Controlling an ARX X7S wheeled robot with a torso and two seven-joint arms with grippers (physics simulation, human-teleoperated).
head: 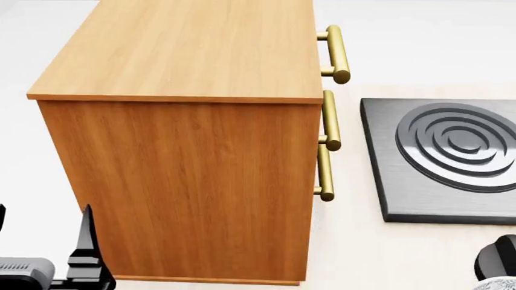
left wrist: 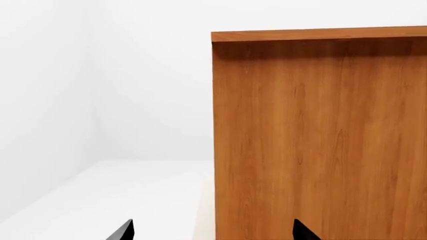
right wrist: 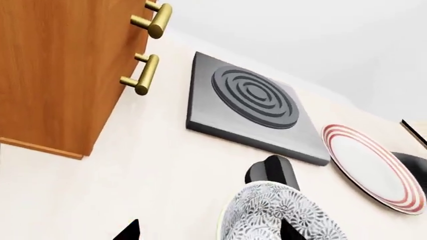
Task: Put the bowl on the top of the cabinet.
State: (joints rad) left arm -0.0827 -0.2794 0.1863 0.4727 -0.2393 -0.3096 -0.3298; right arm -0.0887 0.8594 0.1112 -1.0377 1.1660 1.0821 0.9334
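Right wrist view shows the bowl [right wrist: 280,215], patterned grey on white, sitting on the pale desk [right wrist: 153,170] right in front of the right tool [right wrist: 208,231], slightly off to one side of the line between its tips. Those two dark tips stand wide apart with nothing between them, so this tool is open and empty. A round bowl has no long axis to line up with; any rim point serves. The right arm is plainly the nearer one. Beyond the bowl lie a small dark object, a grey slab with raised rings [right wrist: 250,107] and a red-ringed plate [right wrist: 370,167].

Left of all this stands the cabinet [head: 193,187], its flat top [head: 190,48] bare, brass handles [head: 335,54] facing the slab. The left tool [left wrist: 213,231] is also open, facing the cabinet's side. White walls surround the desk.
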